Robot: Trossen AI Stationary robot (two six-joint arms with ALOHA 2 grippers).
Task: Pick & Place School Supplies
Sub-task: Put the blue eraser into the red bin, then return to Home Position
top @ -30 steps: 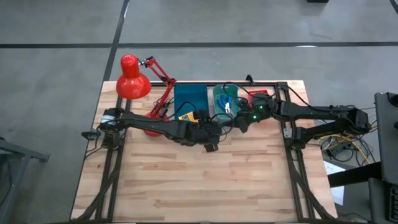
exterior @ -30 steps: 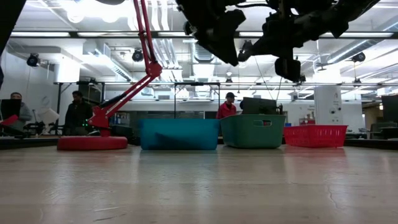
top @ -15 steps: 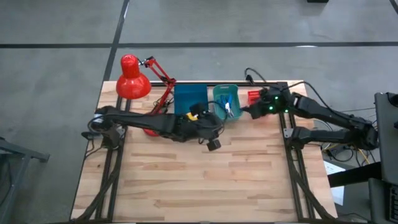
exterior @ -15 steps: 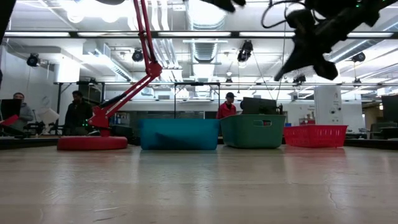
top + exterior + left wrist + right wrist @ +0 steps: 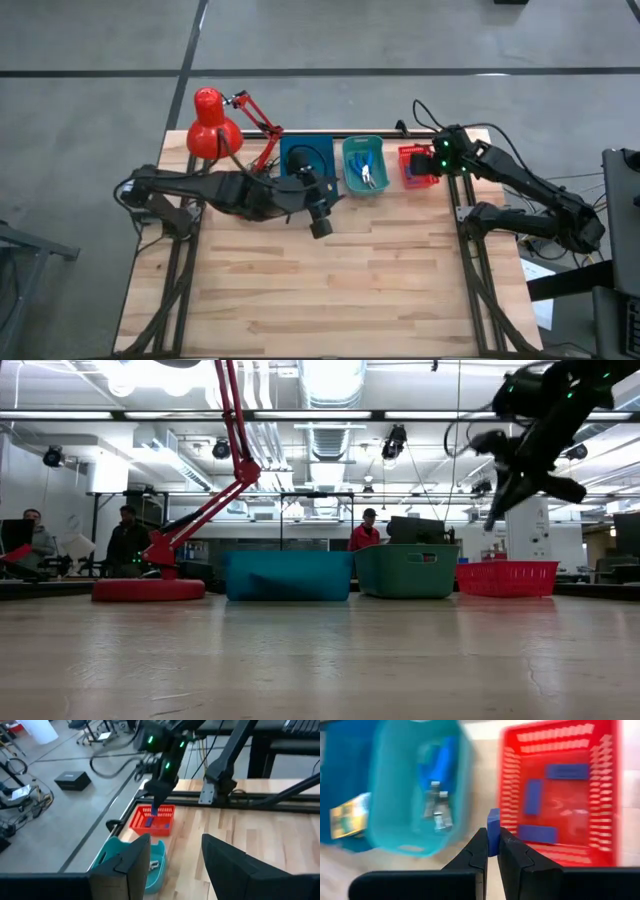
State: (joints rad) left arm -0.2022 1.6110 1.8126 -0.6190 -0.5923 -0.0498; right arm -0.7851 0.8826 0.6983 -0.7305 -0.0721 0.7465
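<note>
My right gripper (image 5: 491,851) is shut on a small purple-blue eraser block (image 5: 493,827), hanging over the red bin's (image 5: 555,735) rim on the side next to the teal bin (image 5: 395,795). Three like blocks (image 5: 567,771) lie on the red bin's floor. Blue-handled metal tools (image 5: 437,770) lie in the teal bin. A yellow-and-green crayon box (image 5: 345,820) lies in the blue bin (image 5: 300,155). My left gripper (image 5: 175,865) is open and holds nothing; it hangs high above the table in front of the blue bin (image 5: 320,222). My right gripper pinches the eraser block's upper half (image 5: 493,845) between its two fingers. The block's other end sticks out past the fingertips. The fingers slant down toward the bins. The block is lifted clear, above the red bin's rim.
A red desk lamp (image 5: 212,135) stands at the table's far left, its arm reaching toward the blue bin. The three bins stand in a row along the far edge. Bare wooden tabletop (image 5: 330,290) lies in front of them. People stand in the room beyond the table.
My right gripper has swung from above the teal bin toward the table's right edge, over the red bin, and has tipped downward, still shut on the block. My left gripper has risen out of the low view.
</note>
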